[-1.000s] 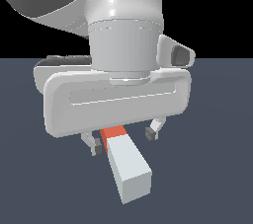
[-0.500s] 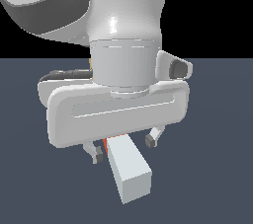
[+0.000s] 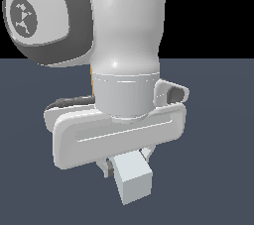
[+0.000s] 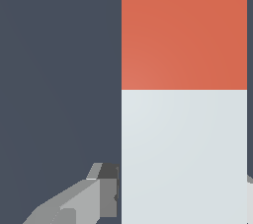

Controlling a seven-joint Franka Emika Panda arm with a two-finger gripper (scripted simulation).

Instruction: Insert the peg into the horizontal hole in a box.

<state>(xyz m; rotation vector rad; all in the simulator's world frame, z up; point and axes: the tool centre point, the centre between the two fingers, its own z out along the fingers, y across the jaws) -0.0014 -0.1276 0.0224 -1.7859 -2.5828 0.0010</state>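
The peg [image 3: 133, 179] lies under my hand. In the exterior view only its grey-white end sticks out towards the camera. The wrist view shows its white part [image 4: 184, 159] and its orange-red end [image 4: 184, 30]. My gripper [image 3: 126, 163] straddles the white part, with one finger [image 3: 106, 167] on each side. In the wrist view the gripper [image 4: 184, 191] has a finger [image 4: 106, 193] flat against the peg's side and the other just showing at the frame's edge. The jaws look shut on the peg. A thin tan-orange sliver [image 3: 92, 83] shows behind the arm, perhaps the box. The hole is hidden.
The arm's body [image 3: 124, 45] fills most of the exterior view and blocks what lies behind it. A plain dark grey-blue floor [image 3: 218, 169] surrounds the peg in both views.
The hand has come down over the peg and now hides its orange-red end in the exterior view. The fingers have closed in from wide apart onto the peg's sides.
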